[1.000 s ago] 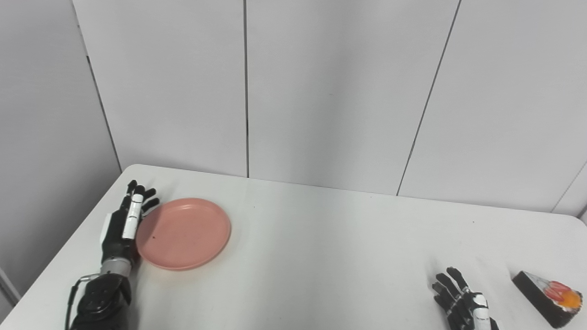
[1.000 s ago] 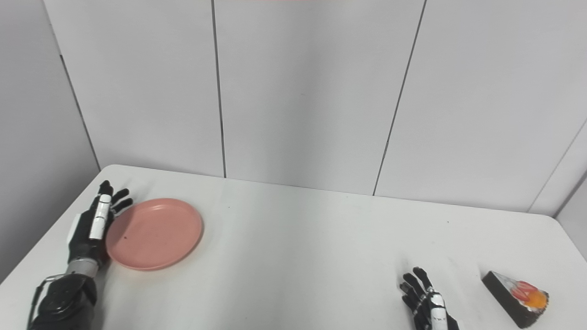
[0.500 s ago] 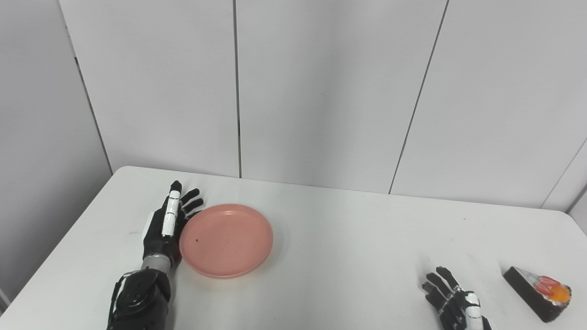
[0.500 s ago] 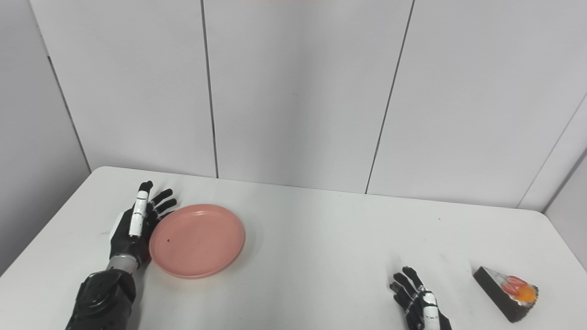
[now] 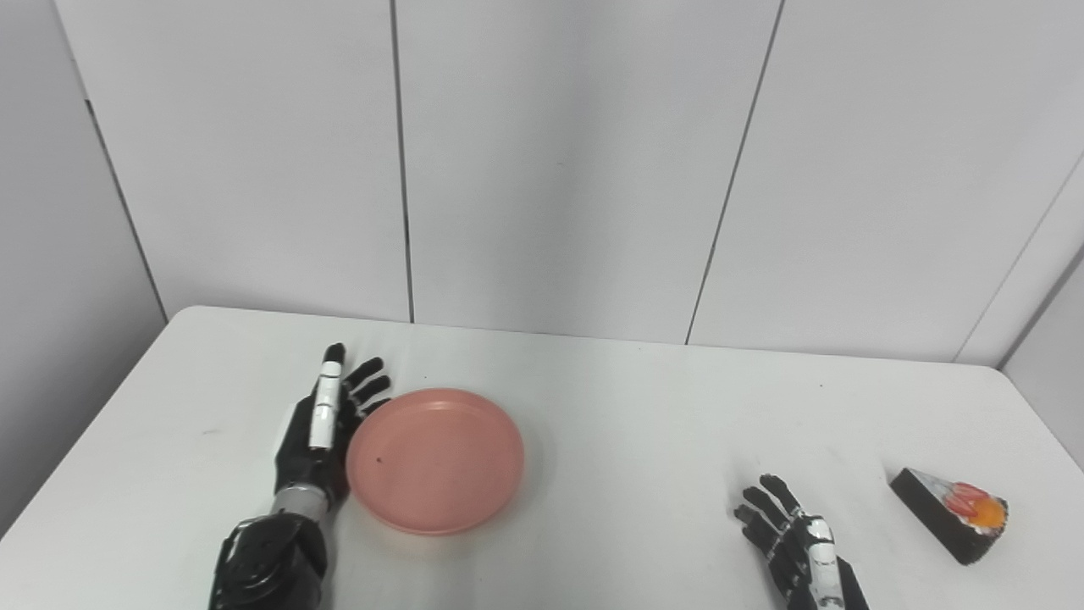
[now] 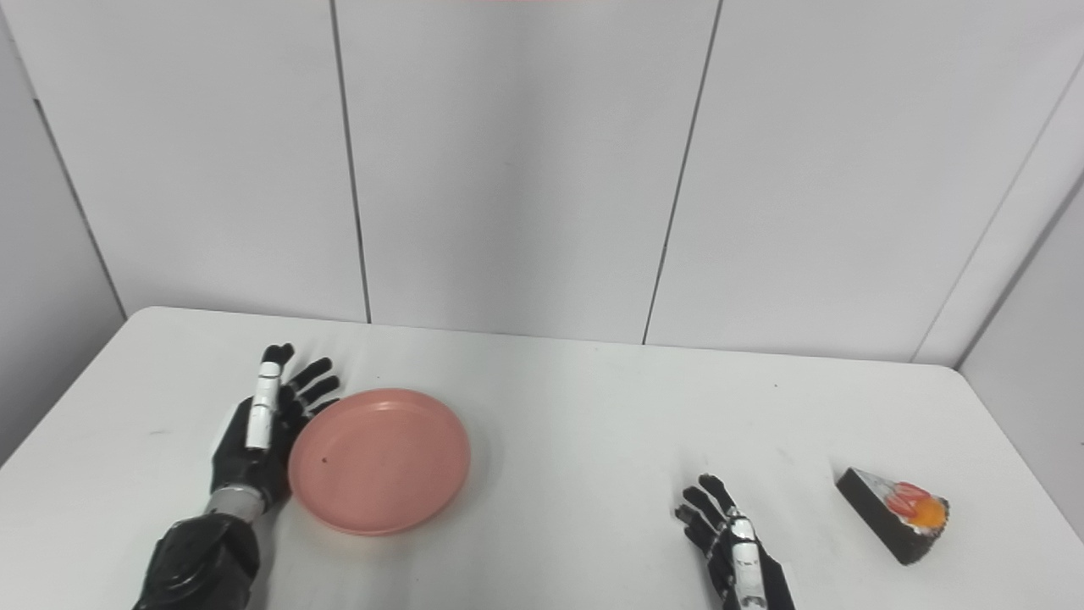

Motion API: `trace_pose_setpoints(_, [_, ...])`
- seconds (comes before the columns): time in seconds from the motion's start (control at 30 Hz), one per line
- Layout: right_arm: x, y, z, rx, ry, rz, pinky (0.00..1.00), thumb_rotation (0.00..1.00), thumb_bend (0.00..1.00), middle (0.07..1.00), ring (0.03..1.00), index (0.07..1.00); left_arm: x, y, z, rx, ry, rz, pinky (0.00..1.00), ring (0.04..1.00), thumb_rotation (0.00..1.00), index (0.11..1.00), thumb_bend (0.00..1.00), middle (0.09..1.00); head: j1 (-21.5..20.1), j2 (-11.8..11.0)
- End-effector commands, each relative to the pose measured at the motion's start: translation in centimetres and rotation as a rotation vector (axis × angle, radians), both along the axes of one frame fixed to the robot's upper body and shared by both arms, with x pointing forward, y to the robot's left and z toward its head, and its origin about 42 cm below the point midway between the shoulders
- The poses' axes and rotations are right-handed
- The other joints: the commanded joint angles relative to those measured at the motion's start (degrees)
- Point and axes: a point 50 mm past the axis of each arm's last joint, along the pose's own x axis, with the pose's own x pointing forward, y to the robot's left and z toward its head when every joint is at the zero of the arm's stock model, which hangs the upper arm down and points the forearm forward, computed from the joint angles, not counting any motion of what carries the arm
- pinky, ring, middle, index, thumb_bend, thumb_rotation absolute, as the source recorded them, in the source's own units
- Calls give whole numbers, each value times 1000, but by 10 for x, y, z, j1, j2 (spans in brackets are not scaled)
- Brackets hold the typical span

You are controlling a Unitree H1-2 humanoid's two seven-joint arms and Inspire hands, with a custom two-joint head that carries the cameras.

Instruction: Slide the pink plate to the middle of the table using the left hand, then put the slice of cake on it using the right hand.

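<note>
The round pink plate (image 5: 434, 459) lies flat on the white table (image 5: 627, 424), left of its middle. My left hand (image 5: 320, 432) stands on edge against the plate's left rim, open, fingers stretched toward the wall. A dark wedge of cake (image 5: 950, 512) with red and orange topping rests near the table's right edge. My right hand (image 5: 800, 551) hovers low at the front, open with fingers spread, well left of the cake and apart from it.
Grey wall panels (image 5: 559, 161) stand right behind the table's far edge. The table's rounded right corner (image 5: 999, 373) lies close behind the cake. Nothing else lies on the tabletop.
The camera has swung to the right. Against the table, my left hand and the pink plate have slid rightward together. The cake and right hand have stayed put on the table.
</note>
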Motion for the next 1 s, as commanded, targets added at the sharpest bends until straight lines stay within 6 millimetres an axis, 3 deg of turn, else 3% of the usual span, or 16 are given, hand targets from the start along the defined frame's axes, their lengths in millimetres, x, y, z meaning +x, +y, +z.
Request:
trace_pose_setpoints(0.0, [0, 8, 6, 5, -9, 19, 901, 989, 794, 853, 835, 876, 0, -6, 0, 3, -2, -11, 730, 824, 884, 1000, 706, 853, 0, 1])
trace_pose_setpoints(0.27, [-2, 22, 9, -6, 3, 20, 867, 956, 780, 833, 798, 862, -6, -20, -10, -88, 47, -9, 833, 884, 869, 1000, 690, 891, -65, 10])
trace_pose_setpoints(0.4, [-3, 29, 11, -12, 3, 19, 867, 943, 806, 836, 794, 856, -8, -30, -14, -114, 60, -6, 852, 915, 911, 1000, 687, 920, -92, 14])
trace_pose_setpoints(0.7, [-3, 44, 14, -43, 26, 3, 869, 945, 820, 847, 792, 863, -10, -49, -14, -124, -5, 0, 864, 895, 896, 1000, 703, 919, -162, 19])
trace_pose_setpoints(0.97, [-3, 55, 15, -65, 24, -12, 858, 959, 744, 844, 787, 863, -4, -61, -14, -165, -32, -4, 902, 877, 862, 1000, 698, 889, -207, 22])
